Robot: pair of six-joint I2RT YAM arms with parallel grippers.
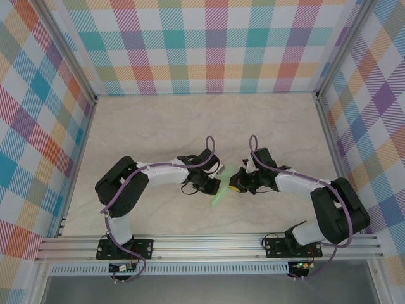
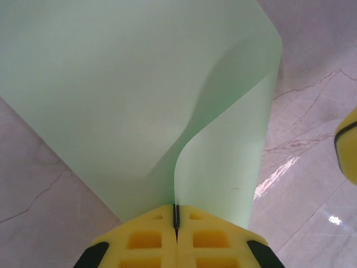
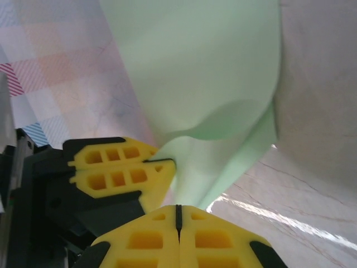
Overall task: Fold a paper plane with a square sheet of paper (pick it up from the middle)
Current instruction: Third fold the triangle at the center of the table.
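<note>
- The left gripper (image 2: 176, 215) is clamped tight on the paper's (image 2: 128, 100) edge.
- The right gripper (image 3: 178, 211), just beside it, pinches the same sheet, jaws closed.
- The paper is held mid-table (image 1: 190, 126), nearer the front edge, with open surface towards the far edge and sides.

Before you, a pale cream marble-patterned tabletop (image 1: 190, 120) sits boxed in on three sides by pastel plaid fabric walls (image 1: 209, 44), framed with silver aluminium corner posts (image 1: 68, 54). A slotted silver aluminium rail (image 1: 209, 244) lines your near edge; a bright glare streak (image 2: 276, 176) marks the glossy surface.
</note>
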